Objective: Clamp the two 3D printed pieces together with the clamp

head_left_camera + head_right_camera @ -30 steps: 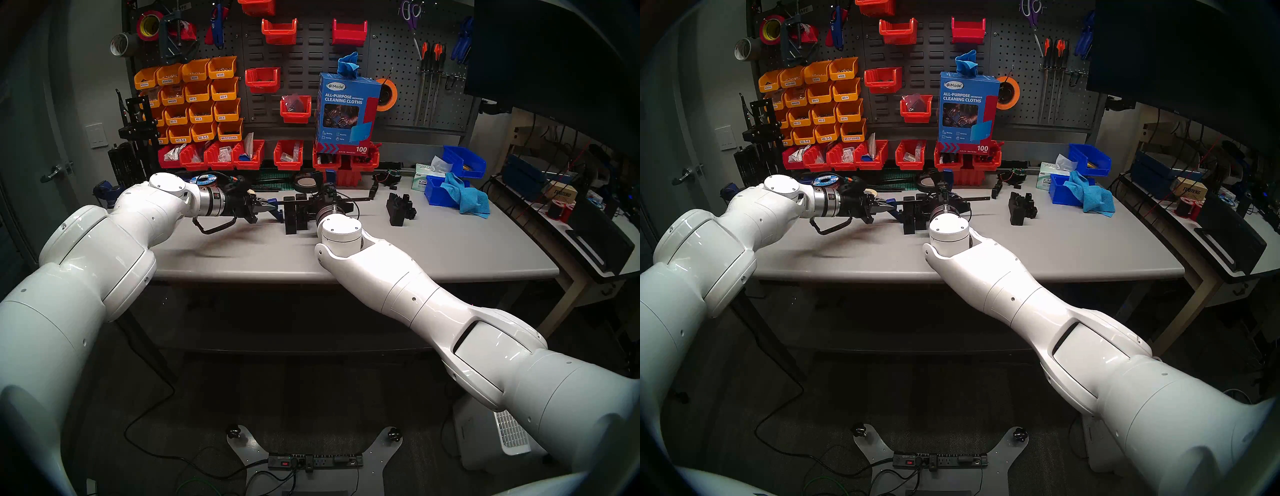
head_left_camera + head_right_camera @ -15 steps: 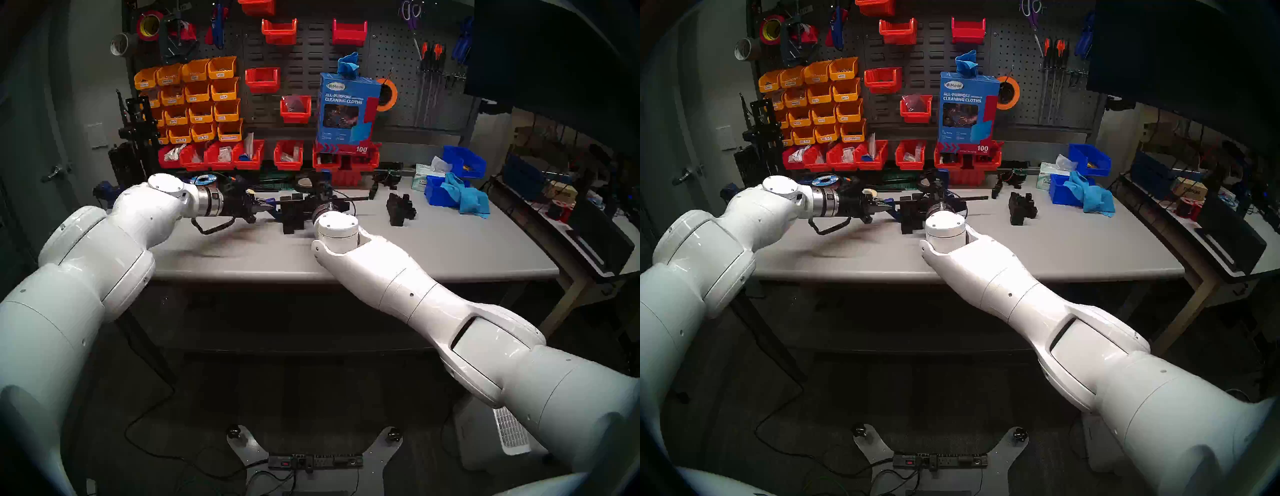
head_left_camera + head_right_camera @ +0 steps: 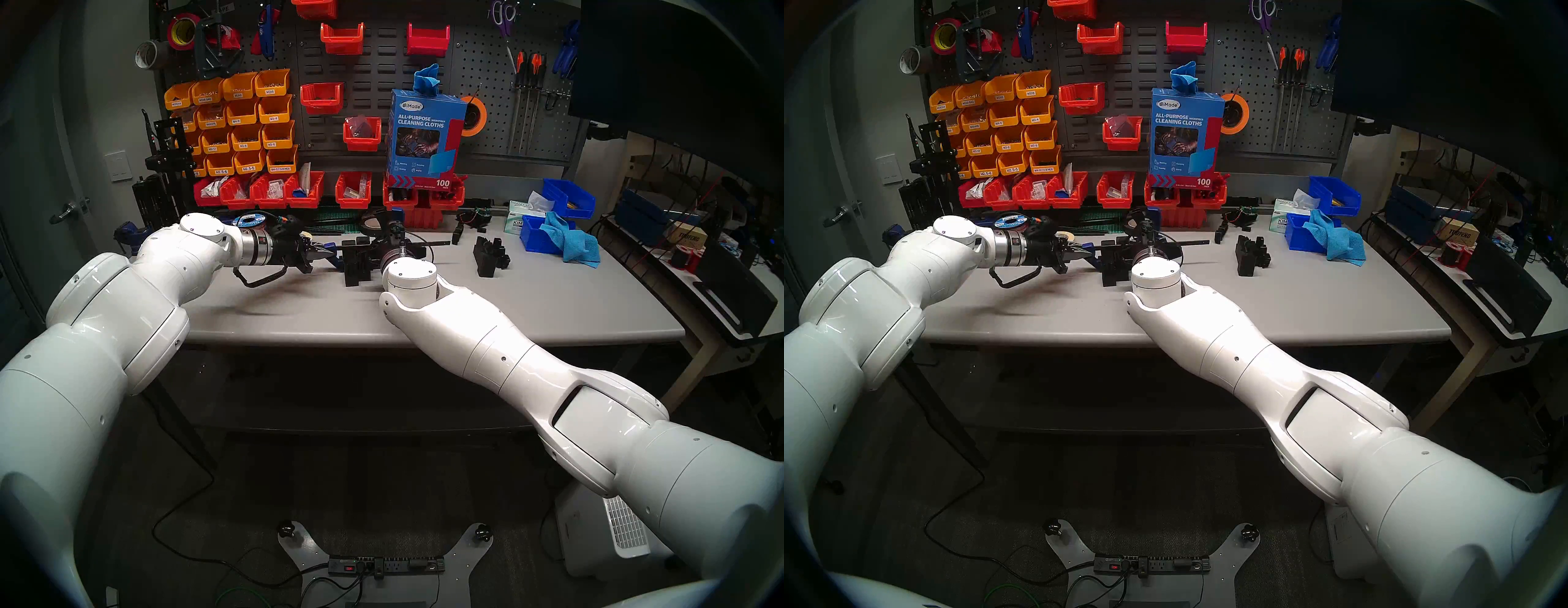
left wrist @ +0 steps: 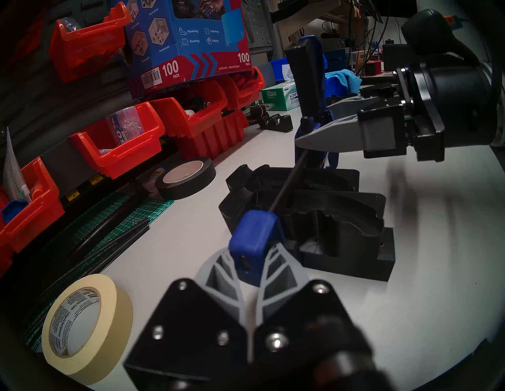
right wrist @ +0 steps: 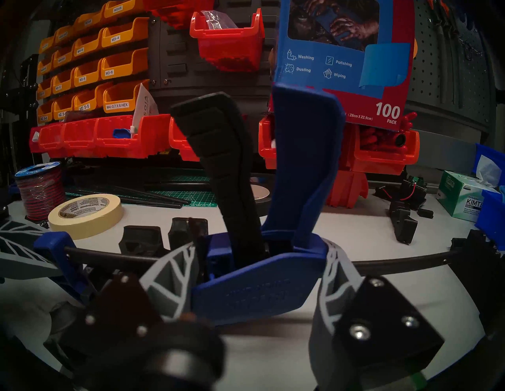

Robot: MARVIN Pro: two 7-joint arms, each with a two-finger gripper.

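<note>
The two 3D printed pieces (image 3: 355,264) are matte black blocks standing side by side mid-table; in the left wrist view these pieces (image 4: 333,218) sit under the clamp's thin bar (image 4: 285,185). The clamp (image 5: 259,289) lies across them, trigger handle (image 5: 226,169) upright. My left gripper (image 4: 251,262) is shut on the clamp's blue end jaw (image 4: 252,234), left of the pieces. My right gripper (image 5: 257,273) is shut on the clamp's blue sliding body, right of the pieces. In the head view my right wrist (image 3: 409,276) hides that grip.
A bulkier black pronged part (image 3: 490,257) stands to the right, blue bins with cloths (image 3: 564,237) beyond it. Masking tape (image 4: 84,322), black tape (image 4: 185,177), a green mat (image 5: 191,195) and red bins (image 3: 297,191) line the back edge.
My right arm has moved a little left with the clamp's sliding body, toward the pieces, and its fingers have tightened slightly. The left arm has barely moved.
</note>
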